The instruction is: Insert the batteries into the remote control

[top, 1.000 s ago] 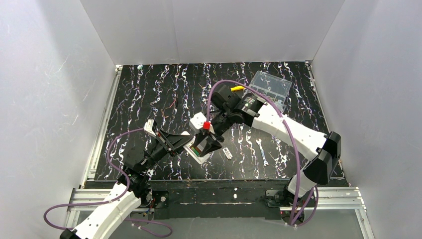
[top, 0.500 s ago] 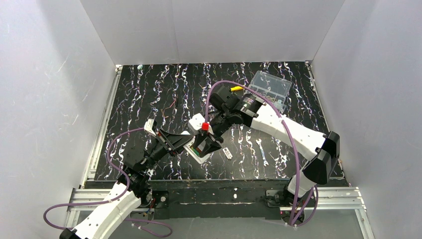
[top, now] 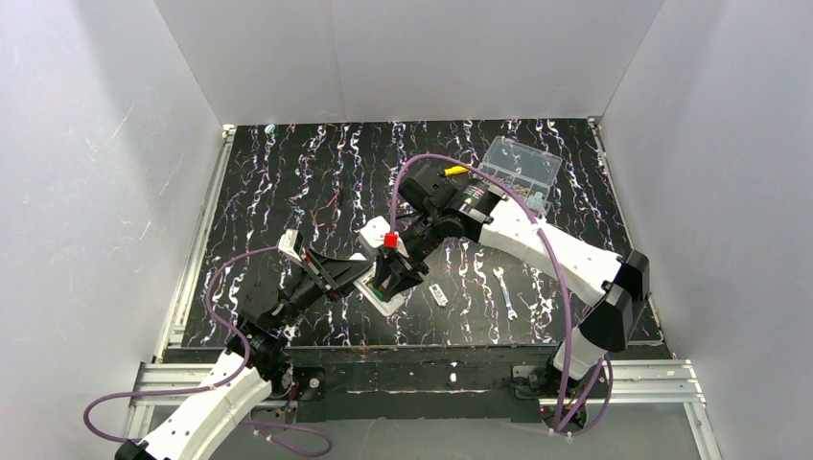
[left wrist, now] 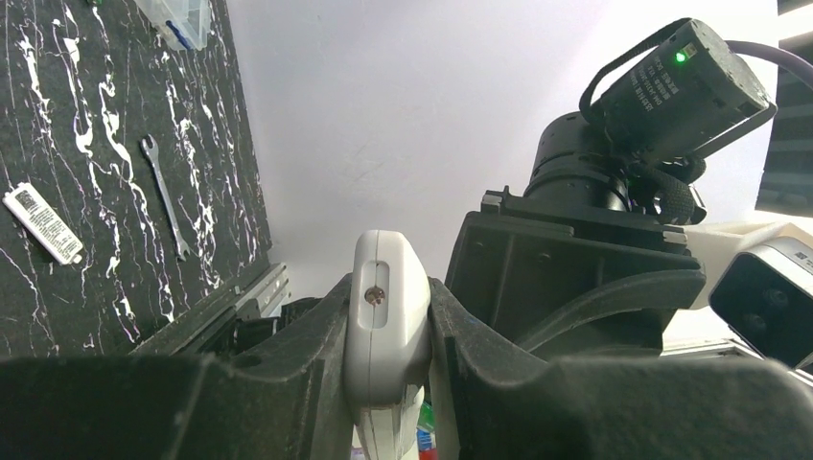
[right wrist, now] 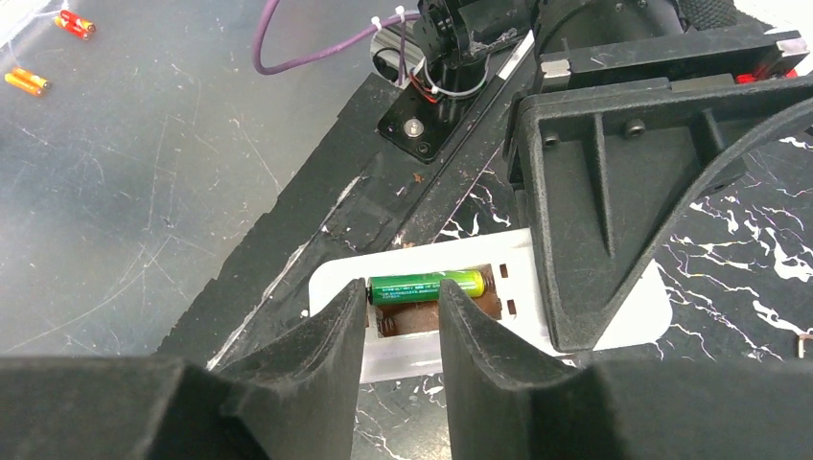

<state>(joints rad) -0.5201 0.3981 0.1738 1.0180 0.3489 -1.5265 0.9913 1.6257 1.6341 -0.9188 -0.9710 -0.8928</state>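
**A:** Right claw?

**B:** Jaws parted, nothing between them. The tips hang over the open battery bay of the small white rectangular remote control. Can't tell if they touch it.

**A:** Battery?

**B:** One slim green-cased battery lies lengthwise in the bay's far slot, just past the tips. The near slot shows brown, partly hidden by the black fingers.

**A:** Left claw?

**B:** Clamped on the remote's two sides. Its black frame crowds the right side of the bay and covers part of the remote there in the right wrist view. Can't tell whether the remote rests on the black white-veined table mat.

**A:** Round about?

**B:** A flat white-and-dark cover piece lies on the mat just right of the remote, with a small silver wrench beyond it. A clear plastic compartment box sits far right, and a yellow item lies beside it. Small orange cylinders lie on the grey floor, well off the table.
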